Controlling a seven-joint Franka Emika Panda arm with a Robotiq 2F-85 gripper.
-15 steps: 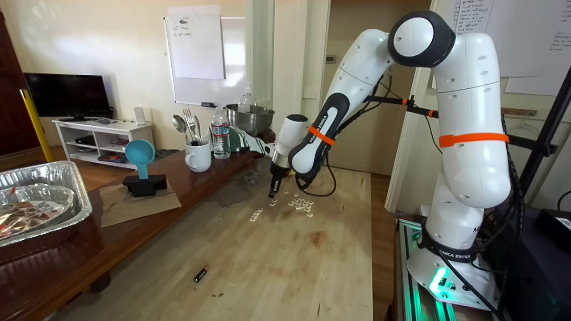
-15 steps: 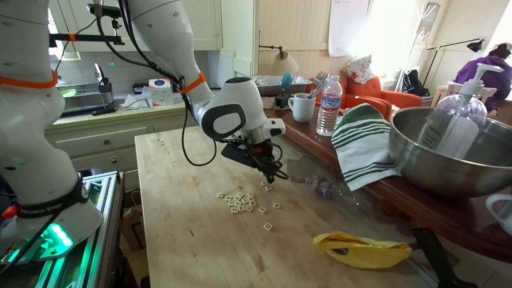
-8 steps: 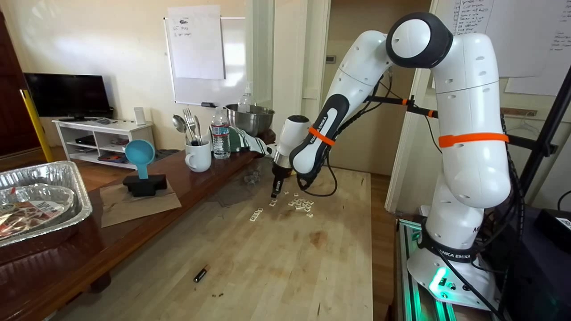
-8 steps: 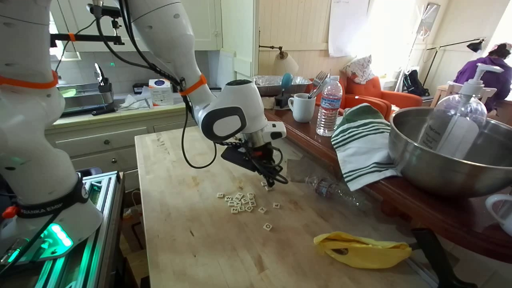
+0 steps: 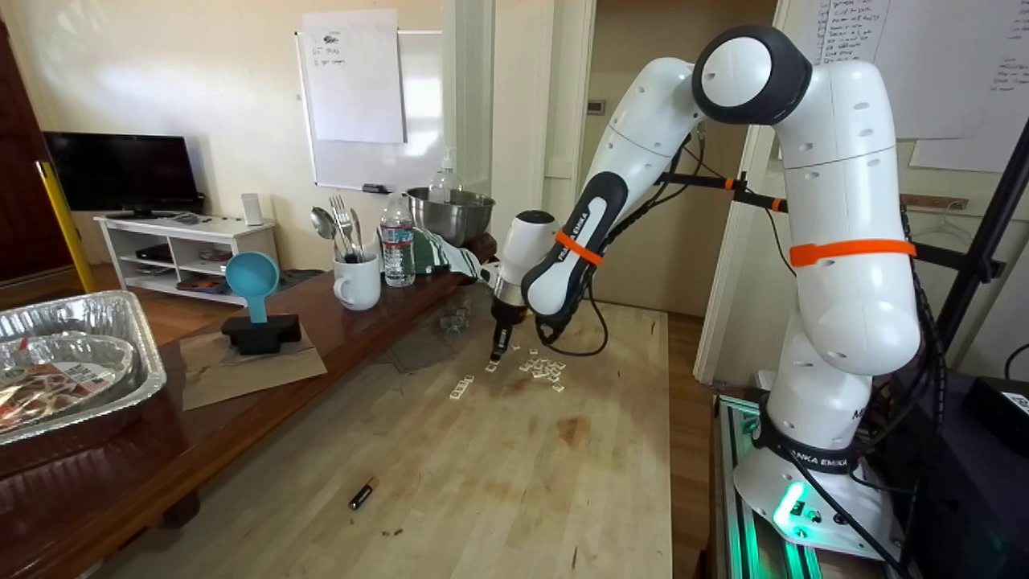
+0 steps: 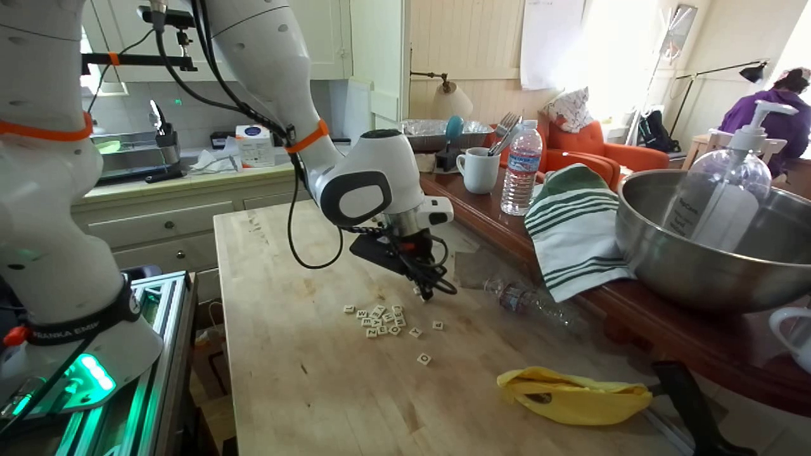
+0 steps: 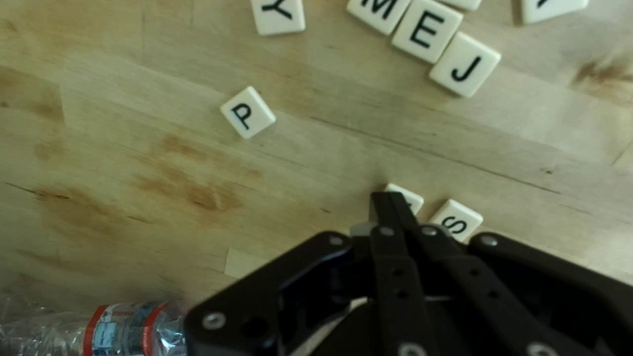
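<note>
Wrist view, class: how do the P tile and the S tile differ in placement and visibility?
The P tile lies by itself; the S tile sits close beside another letter tile. The P tile shows whole, while the S tile is partly hidden behind the claw. Both are cream tiles with a black letter, lying face up on the wooden tabletop.

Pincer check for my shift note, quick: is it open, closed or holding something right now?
Pincer: closed, with nothing visible in its grip; in the wrist view it partly covers a letter tile, whether touching cannot be told.
</note>
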